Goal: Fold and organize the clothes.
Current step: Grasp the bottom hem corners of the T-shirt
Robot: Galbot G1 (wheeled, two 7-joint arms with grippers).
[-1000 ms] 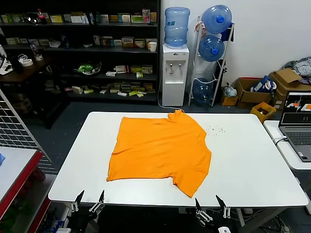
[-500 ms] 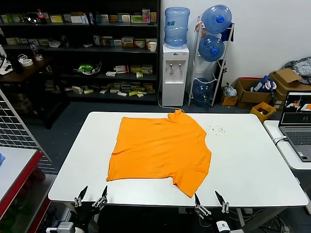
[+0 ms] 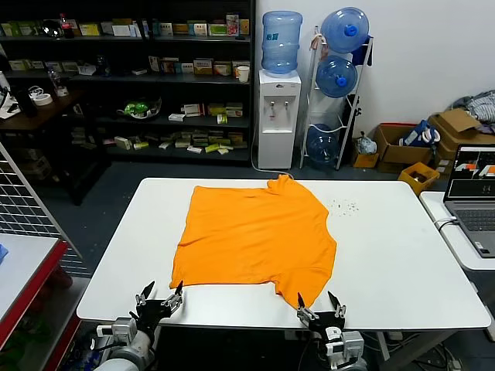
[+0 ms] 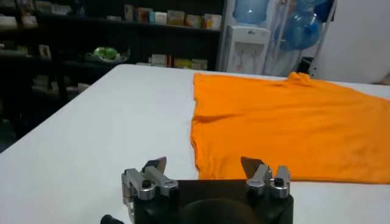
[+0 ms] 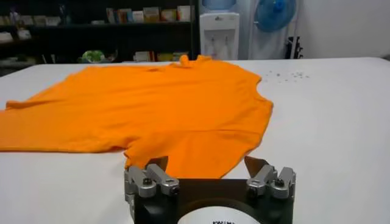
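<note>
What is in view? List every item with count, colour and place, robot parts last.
T-shirt: one, bright orange, spread flat on the table.
Table: one, white, centre.
Water dispenser: one, white, blue bottle on top, behind the table.
Bottle rack: one, three blue bottles, beside the dispenser.
Shelves: dark, stocked, rear left.
Laptop: one, open, far right.
Cardboard boxes: brown, rear right.
Left gripper: open, at the shirt's near left corner.
Right gripper: open, at the near sleeve.
</note>
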